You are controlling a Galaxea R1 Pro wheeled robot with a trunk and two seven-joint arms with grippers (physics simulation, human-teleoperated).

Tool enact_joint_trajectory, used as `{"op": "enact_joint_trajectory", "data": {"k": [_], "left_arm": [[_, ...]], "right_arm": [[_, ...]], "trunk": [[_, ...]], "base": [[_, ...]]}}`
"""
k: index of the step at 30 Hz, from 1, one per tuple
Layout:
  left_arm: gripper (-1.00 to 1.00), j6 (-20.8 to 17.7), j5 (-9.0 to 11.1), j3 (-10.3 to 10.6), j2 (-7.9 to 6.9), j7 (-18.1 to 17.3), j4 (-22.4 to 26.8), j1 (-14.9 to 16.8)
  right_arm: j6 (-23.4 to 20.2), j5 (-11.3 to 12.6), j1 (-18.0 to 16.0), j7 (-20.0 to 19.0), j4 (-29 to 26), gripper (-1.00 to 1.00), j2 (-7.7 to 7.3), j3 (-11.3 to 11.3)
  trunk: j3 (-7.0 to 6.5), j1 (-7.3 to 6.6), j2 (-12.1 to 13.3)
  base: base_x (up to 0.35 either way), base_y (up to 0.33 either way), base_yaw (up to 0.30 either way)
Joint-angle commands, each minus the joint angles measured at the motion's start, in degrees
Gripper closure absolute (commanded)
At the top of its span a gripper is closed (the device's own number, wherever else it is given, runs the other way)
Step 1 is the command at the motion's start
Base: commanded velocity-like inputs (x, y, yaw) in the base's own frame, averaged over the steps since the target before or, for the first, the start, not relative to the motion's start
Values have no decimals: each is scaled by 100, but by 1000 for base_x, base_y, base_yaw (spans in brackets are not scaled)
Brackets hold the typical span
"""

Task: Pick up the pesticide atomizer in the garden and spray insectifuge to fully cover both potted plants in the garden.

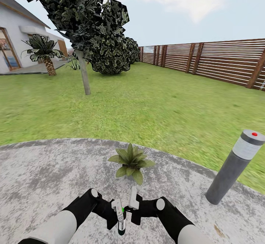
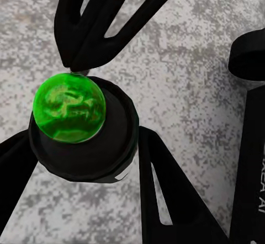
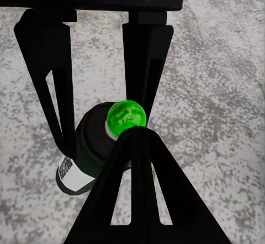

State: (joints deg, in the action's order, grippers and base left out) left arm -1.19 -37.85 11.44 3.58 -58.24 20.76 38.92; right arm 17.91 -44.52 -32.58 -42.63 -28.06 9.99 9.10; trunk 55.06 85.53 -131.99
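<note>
The pesticide atomizer (image 1: pixel 121 225) hangs low over the stone patio (image 1: pixel 55 170), a dark bottle with a bright green tip (image 2: pixel 69 107). My left gripper (image 1: pixel 118 218) is shut on its body, one finger (image 3: pixel 58 95) on each side of the bottle (image 3: pixel 88 147). My right gripper (image 1: pixel 127 208) is shut, and its joined fingertips (image 3: pixel 135 136) touch the green tip. One potted plant (image 1: pixel 131 162), a low rosette of speckled green leaves, sits on the patio just ahead of both grippers.
A grey bollard light (image 1: pixel 233 166) leans at the patio's right edge. Lawn stretches ahead to a slatted wooden fence (image 1: pixel 221 60). A thin tree trunk (image 1: pixel 84 73), a dark bush, a palm (image 1: pixel 46 54) and a house (image 1: pixel 14 41) stand at the far left.
</note>
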Motion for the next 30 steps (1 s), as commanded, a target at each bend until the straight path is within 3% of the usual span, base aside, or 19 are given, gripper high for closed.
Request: {"op": "enact_joint_trajectory", "data": {"k": [1,8,13,21,24,25,27,30], "left_arm": [[100,-16,-21,8,-5,-20,9,1],[100,-22,-82,29,-169,3,7,6],[100,-22,-91,55,-552,3,7,-1],[100,55,-97,67,-1294,-1,7,-35],[100,259,-93,36,-1386,9,-2,-53],[100,275,-76,20,-1399,14,-4,-57],[100,264,-46,-28,-1402,33,-6,-59],[100,247,-9,-503,-1377,324,-17,-60]], "right_arm": [[32,-57,-2,0,-7,100,1,-6],[30,-57,-2,0,-7,100,1,-6],[32,-57,0,0,-1,100,1,-5],[36,-63,1,4,20,100,-15,-18],[37,-58,4,25,46,100,-97,-54],[39,-52,5,42,51,-100,-182,-63],[42,-32,6,87,53,-100,-297,-102],[44,59,12,662,237,-100,-499,-615]], "trunk": [[5,-1,-2],[5,-1,-2],[5,-1,-2],[5,-1,-2],[5,-1,-2],[5,-1,-2],[5,-1,-2],[5,-1,-2]], "base": [[0,0,0],[0,0,0],[0,0,0],[0,0,0],[0,0,0],[0,0,0],[0,0,0],[0,0,0]]}}
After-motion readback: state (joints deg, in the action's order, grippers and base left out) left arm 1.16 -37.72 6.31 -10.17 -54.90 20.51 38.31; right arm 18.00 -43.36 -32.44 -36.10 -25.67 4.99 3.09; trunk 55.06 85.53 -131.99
